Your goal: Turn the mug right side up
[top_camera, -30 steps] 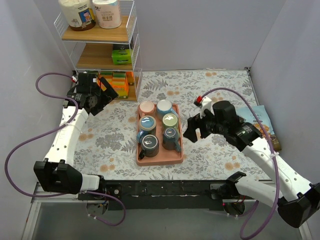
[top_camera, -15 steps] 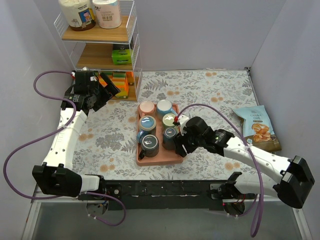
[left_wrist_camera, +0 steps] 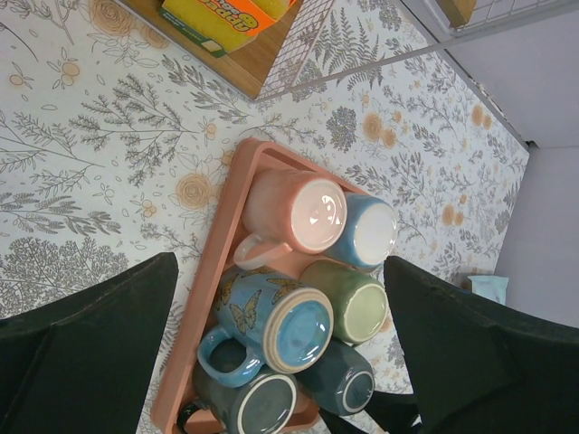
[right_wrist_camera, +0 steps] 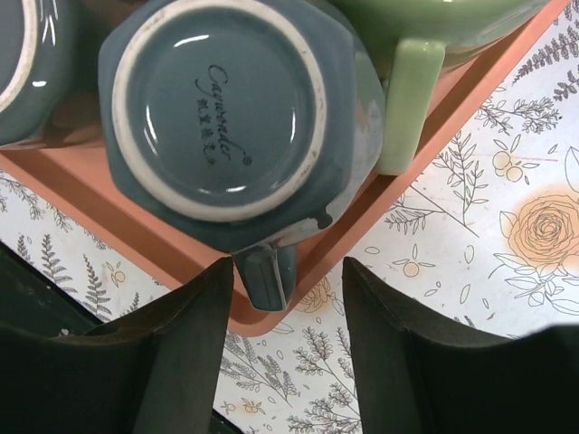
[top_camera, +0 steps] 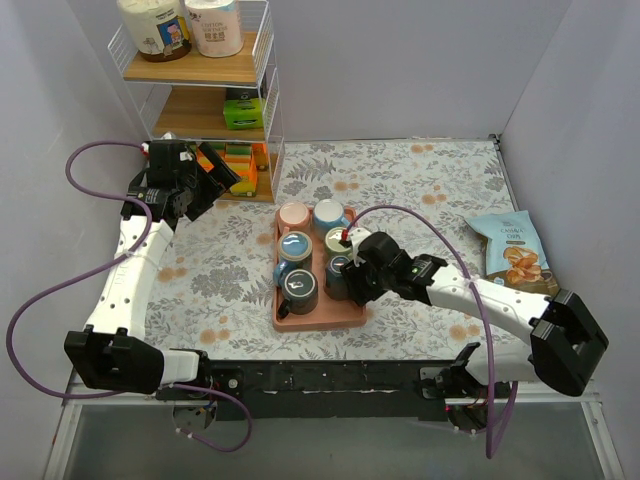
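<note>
A dark teal mug [right_wrist_camera: 226, 117] stands upside down at the near right corner of the salmon tray [right_wrist_camera: 425, 127], its base facing up and its handle [right_wrist_camera: 267, 276] sticking out over the tray rim. My right gripper [right_wrist_camera: 288, 267] straddles that handle: the left finger is at its side, the right finger stands well apart, so the jaws are open. From above, the mug [top_camera: 340, 270] shows with my right gripper [top_camera: 352, 285] low beside it. My left gripper [top_camera: 205, 180] hangs wide open and empty near the shelf, high over the table.
Several other mugs stand upside down on the tray: pink [top_camera: 293, 215], light blue [top_camera: 328, 213], green [top_camera: 340, 240], butterfly blue [top_camera: 294, 247], dark grey [top_camera: 298, 288]. A wire shelf [top_camera: 200, 100] stands at the back left. A snack bag [top_camera: 512, 255] lies at the right.
My right arm swung left from beside the tray down to its near right corner, and its jaws narrowed around the teal mug's handle. The left arm barely moved.
</note>
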### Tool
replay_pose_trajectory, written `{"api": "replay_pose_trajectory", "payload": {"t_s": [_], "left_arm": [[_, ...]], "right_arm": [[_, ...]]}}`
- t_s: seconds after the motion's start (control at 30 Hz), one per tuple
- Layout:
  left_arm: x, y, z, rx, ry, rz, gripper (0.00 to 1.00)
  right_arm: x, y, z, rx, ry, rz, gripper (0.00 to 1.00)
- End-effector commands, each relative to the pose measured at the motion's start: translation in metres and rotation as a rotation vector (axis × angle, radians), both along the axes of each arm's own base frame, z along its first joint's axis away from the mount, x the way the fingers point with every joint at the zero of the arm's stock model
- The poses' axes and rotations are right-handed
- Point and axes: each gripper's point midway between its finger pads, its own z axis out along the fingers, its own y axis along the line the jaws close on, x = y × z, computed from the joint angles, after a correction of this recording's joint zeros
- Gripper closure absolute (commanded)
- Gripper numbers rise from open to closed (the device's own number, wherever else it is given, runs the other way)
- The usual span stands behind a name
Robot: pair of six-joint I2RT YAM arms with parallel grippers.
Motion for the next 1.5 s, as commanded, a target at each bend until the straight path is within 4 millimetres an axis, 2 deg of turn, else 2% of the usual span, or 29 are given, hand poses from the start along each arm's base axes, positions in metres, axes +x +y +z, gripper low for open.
{"api": "replay_pose_trajectory", "payload": {"t_s": [0.0,0.3,0.4,0.6,0.7,0.73,0.9,1.07,1.3,1.33,1.47], "left_arm": [[0.0,0.002,0.025,-0.003,-0.058,0.013,0.02],[0.0,0.003,0.02,0.0,-0.047,0.021,0.02],[0.0,0.003,0.018,0.0,-0.044,0.023,0.02],[-0.003,0.003,0.019,0.0,-0.045,0.023,0.02],[-0.005,0.002,0.018,-0.009,-0.043,0.018,0.02],[-0.005,0.001,0.019,-0.012,-0.045,0.014,0.02],[-0.007,-0.006,0.018,-0.036,-0.044,-0.017,0.02],[-0.01,-0.013,0.022,-0.071,-0.079,-0.045,0.02],[-0.015,-0.029,0.034,-0.129,-0.146,-0.133,0.02],[-0.014,-0.029,0.036,-0.131,-0.157,-0.131,0.02],[-0.013,-0.029,0.046,-0.139,-0.192,-0.126,0.02]], "right_arm": [[0.013,0.015,0.015,0.034,-0.036,-0.006,0.42],[0.024,0.021,0.024,0.039,-0.078,-0.005,0.5],[0.023,0.022,0.022,0.035,-0.073,0.003,0.57],[0.02,0.023,0.018,0.043,-0.062,0.014,0.73],[0.019,0.024,0.02,0.048,-0.058,0.017,0.89],[0.018,0.023,0.019,0.043,-0.055,0.018,0.98],[0.014,0.021,0.028,0.059,-0.07,0.038,0.99],[0.008,0.029,0.044,0.11,-0.075,0.1,0.99],[0.003,0.043,0.085,0.201,-0.121,0.186,0.99],[0.006,0.046,0.096,0.219,-0.135,0.187,0.99],[0.01,0.052,0.121,0.249,-0.17,0.196,0.99]]}}
